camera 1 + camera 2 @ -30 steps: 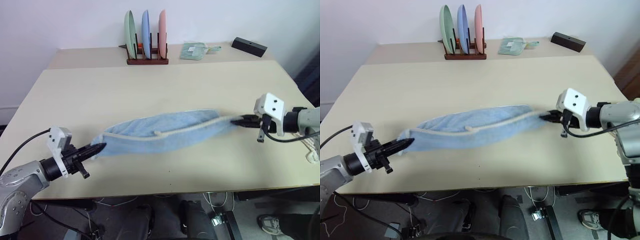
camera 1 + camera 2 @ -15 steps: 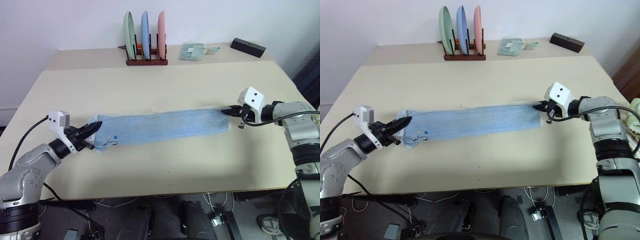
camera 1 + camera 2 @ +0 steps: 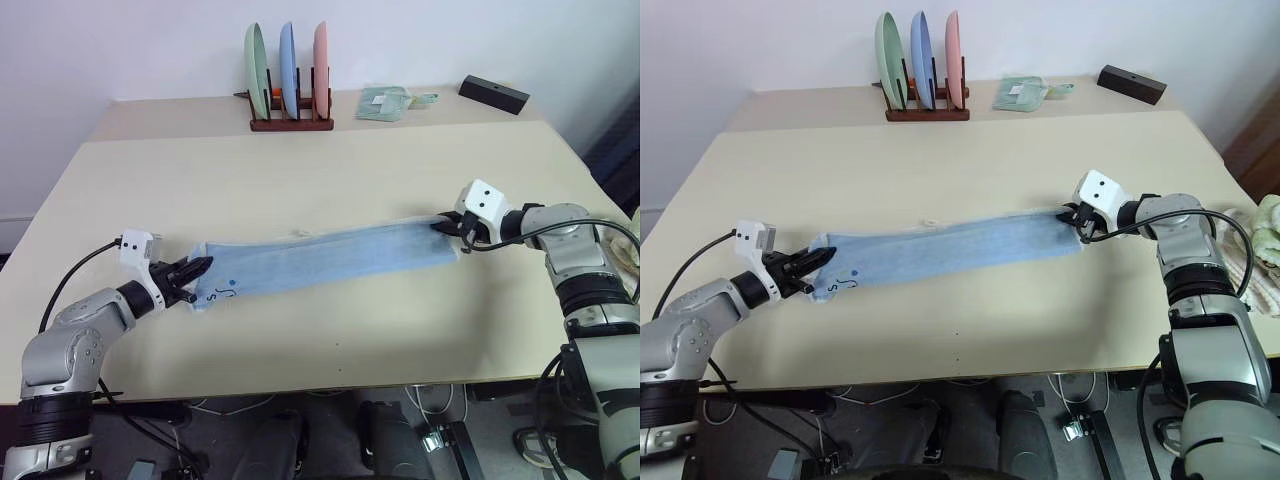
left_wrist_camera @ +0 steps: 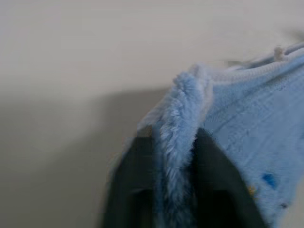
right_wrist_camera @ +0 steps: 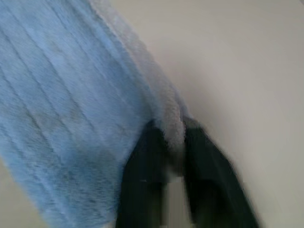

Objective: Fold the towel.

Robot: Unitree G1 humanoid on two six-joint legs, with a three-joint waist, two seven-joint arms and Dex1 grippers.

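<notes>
The left pincer (image 4: 175, 190) has its two dark fingers (image 4: 130, 185) set narrowly apart, with a fluffy fold of the towel's (image 3: 330, 258) corner standing between them; the fingers flank the cloth closely, but whether they press on it cannot be told. In the left eye view this pincer (image 3: 195, 270) sits at the lower left of the frame, at the towel's left end, low over the worktop (image 3: 300, 170). The right pincer (image 5: 171, 161) likewise has its fingers (image 5: 142, 185) a little apart with the white-trimmed edge of the towel running in between them; whether it grips that edge cannot be told. It lies at the right of the frame (image 3: 445, 226), at the towel's other end. The towel lies flat on the worktop as a long, narrow light blue band, stretched across the middle of the frame from lower left up to the right, with small dark markings near its left end. At the top of the frame stands a wooden rack (image 3: 291, 122) with a green, a blue and a pink plate; right of it lie a small pale green dustpan-like thing with a handle, and a black block (image 3: 495, 93).
</notes>
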